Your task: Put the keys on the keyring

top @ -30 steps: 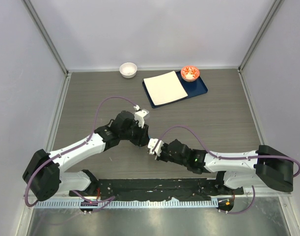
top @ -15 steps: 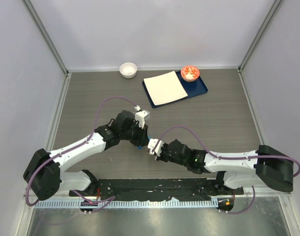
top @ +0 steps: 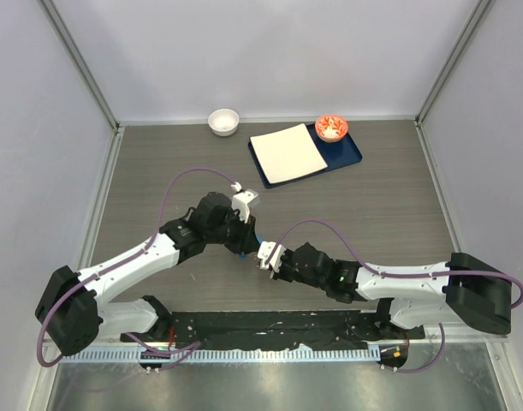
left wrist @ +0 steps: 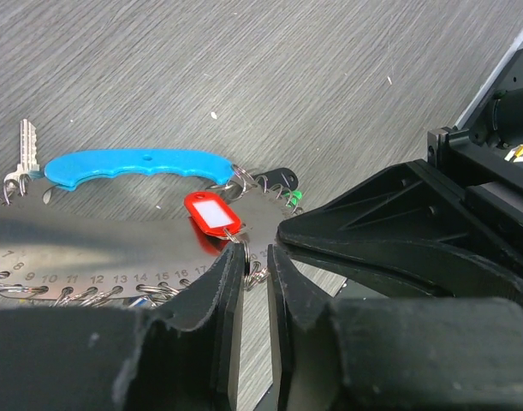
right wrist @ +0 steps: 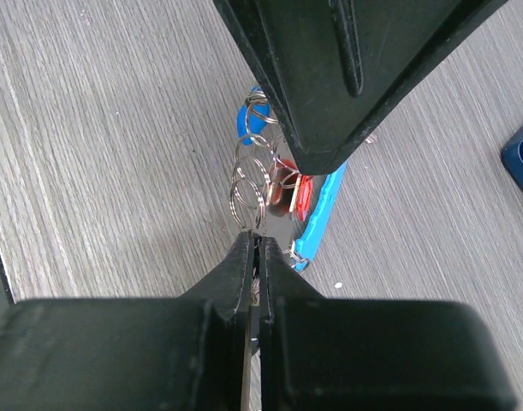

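Pinching the end of the numbered metal plate, right gripper point(right wrist: 252, 239) is bracing; left gripper point(left wrist: 257, 253) (nearly closed, hold unclear) is seemingly readying red tag point(left wrist: 211, 213) ahead for precise threading.

White links point(top: 128, 264), black joints point(top: 210, 218), purple cables point(top: 201, 169), black angular fingers point(left wrist: 201, 317).

Robotics lab test cell. Grey wood-grain table point(top: 158, 171) was boxed in by plain pale wall panels point(top: 270, 51) on metal frame posts point(top: 80, 64); left arm point(top: 128, 265) and right arm point(top: 415, 278) were bolted to a black base rail point(top: 270, 324) at the near edge.
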`<act>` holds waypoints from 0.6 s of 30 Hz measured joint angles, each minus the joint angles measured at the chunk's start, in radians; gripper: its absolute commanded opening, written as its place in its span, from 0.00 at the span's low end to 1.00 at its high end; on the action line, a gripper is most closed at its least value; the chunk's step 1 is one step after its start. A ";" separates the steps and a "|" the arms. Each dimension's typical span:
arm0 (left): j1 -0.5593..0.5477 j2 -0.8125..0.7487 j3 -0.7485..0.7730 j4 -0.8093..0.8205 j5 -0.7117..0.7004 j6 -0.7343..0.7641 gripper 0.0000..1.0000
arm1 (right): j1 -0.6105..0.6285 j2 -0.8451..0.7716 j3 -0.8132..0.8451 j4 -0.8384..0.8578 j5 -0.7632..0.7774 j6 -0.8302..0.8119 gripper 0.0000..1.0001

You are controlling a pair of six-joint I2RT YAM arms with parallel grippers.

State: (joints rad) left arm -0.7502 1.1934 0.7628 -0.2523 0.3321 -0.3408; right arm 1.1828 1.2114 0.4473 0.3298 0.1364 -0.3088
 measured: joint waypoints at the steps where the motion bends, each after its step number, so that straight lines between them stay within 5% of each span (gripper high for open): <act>1: 0.000 0.000 0.000 0.000 0.000 0.000 0.20 | 0.000 0.000 0.000 0.000 0.000 0.000 0.01; 10: 0.000 0.010 0.000 0.000 0.001 0.000 0.15 | 0.000 0.000 0.000 0.000 0.000 0.000 0.01; 13: 0.000 0.018 0.000 0.000 0.002 0.000 0.00 | 0.000 0.000 0.000 0.000 0.000 0.000 0.01; 16: 0.000 0.021 0.000 0.000 0.001 0.002 0.00 | 0.000 0.000 -0.001 -0.001 0.000 0.000 0.01; 18: 0.001 0.021 0.000 0.001 0.002 0.005 0.00 | 0.000 0.000 -0.001 -0.001 0.000 0.001 0.08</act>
State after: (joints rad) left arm -0.7494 1.2140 0.7624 -0.2516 0.3340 -0.3363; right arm 1.1828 1.2114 0.4465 0.3286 0.1364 -0.3080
